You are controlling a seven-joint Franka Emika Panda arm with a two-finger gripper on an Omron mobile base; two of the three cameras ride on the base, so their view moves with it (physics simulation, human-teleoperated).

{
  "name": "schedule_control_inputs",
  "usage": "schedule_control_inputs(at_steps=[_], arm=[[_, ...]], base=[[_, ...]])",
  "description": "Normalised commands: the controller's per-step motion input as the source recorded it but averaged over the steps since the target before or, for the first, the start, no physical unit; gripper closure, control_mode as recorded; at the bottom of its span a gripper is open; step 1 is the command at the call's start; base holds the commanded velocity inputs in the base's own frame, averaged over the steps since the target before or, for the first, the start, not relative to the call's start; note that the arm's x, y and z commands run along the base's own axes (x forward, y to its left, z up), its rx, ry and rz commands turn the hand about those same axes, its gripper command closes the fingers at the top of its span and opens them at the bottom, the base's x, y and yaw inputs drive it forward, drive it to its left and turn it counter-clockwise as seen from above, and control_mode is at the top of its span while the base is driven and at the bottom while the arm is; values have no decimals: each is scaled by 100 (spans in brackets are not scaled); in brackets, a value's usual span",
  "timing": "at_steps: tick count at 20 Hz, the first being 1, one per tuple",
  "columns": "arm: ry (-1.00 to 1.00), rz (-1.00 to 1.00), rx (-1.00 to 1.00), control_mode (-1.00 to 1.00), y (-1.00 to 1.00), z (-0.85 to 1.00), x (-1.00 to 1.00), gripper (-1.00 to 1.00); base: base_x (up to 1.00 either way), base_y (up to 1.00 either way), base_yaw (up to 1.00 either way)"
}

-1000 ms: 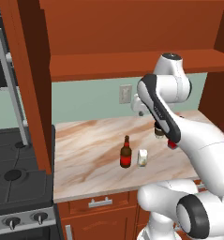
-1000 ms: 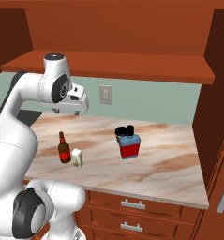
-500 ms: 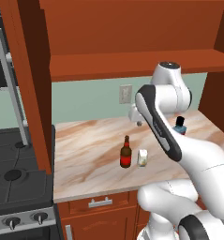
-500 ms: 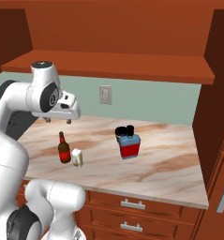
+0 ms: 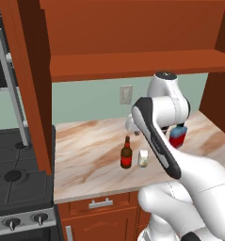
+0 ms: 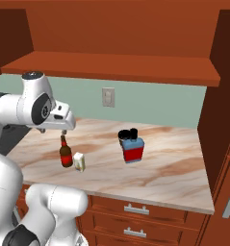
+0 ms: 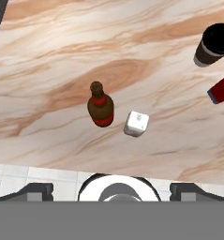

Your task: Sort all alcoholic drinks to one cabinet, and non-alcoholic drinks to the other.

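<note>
The wall cabinet's shelf [image 6: 111,67] holds nothing, all four drinks on the counter [image 6: 169,168]; the gripper [image 6: 64,130], its spread unclear, has swung above the brown bottle [image 6: 65,153].

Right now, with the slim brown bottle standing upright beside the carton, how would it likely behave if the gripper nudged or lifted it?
The brown long-necked bottle is tall over a narrow base, so a push near the neck would probably tip it rather than slide it. Toppled, its round body would likely roll across the marble counter. The white carton stands close beside it, apparently not touching, and could get knocked.
</note>
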Motion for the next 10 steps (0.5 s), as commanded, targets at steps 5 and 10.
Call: schedule_control_inputs(at_steps=[5,10], arm=[[-2,0,-1,-100,16,-27,-1,-100],[-1,0,-6,-100,16,-27,0,-100]], base=[[0,0,0],[0,0,0]])
